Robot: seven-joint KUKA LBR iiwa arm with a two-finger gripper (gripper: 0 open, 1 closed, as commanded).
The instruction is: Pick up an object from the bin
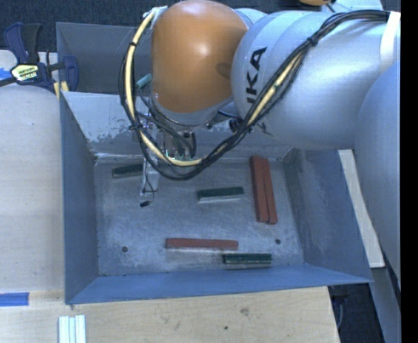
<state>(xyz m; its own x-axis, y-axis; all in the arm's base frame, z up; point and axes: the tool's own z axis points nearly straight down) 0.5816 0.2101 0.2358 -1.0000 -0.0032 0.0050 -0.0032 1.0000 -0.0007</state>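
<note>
Near side of the grey bin [80,213]: a dark green strip [248,259] lies just beside the right end of a long red-brown strip [201,244]. At mid-floor there is a grey-green block [220,194]. To its right a red-brown bar [263,189] lies near-to-far. Far left: the gripper [147,191] hangs low over the floor. Whether it is open, closed or holding anything cannot be told. A short dark green bar [128,170] lies just left of it, by the far wall.

Reaching in from the right: a thick silver arm [316,77] bent downward, orange cover [194,52] capping the wrist, yellow and black cables [132,70] looped round it. Below, a slim gripper [147,190] pointing straight down.
</note>
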